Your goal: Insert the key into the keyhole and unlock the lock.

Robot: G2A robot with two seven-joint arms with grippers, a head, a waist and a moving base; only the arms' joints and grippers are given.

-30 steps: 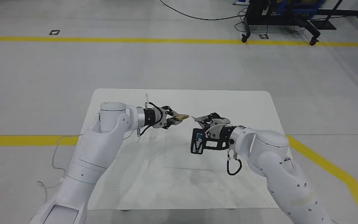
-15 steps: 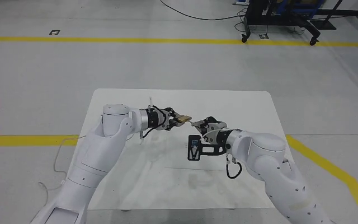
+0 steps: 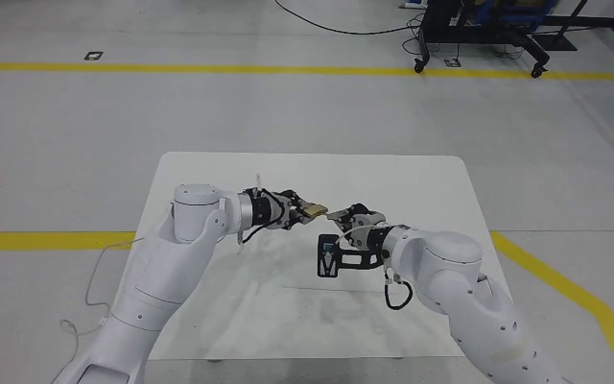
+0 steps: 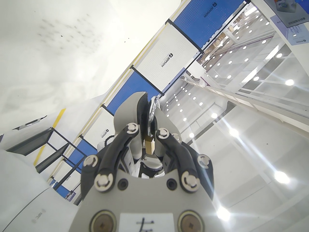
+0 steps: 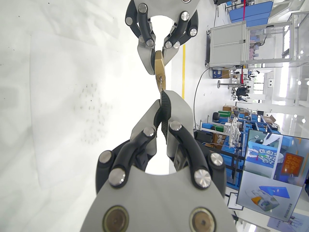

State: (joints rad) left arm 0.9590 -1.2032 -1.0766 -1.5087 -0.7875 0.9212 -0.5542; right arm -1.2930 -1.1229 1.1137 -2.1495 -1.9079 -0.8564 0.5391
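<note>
Insertion step: left gripper fingers clamp the brass lock, right gripper fingers pinch the key, tip apparently at the keyhole; next, full seating, then a turn.

1. The left gripper and the right gripper face each other tip to tip above the middle of the table. The lock, clamped by the left, and the key, pinched by the right, bridge the gap, so nothing can pass between them.
2. Both arms slant in from the near left and near right, fencing the near-side tabletop into a pocket between them.
3. A black bracket on the right wrist juts into that pocket and narrows it.
4. Beyond the grippers, bare tabletop runs to the far edge, and a hand could come in from that side.
</note>
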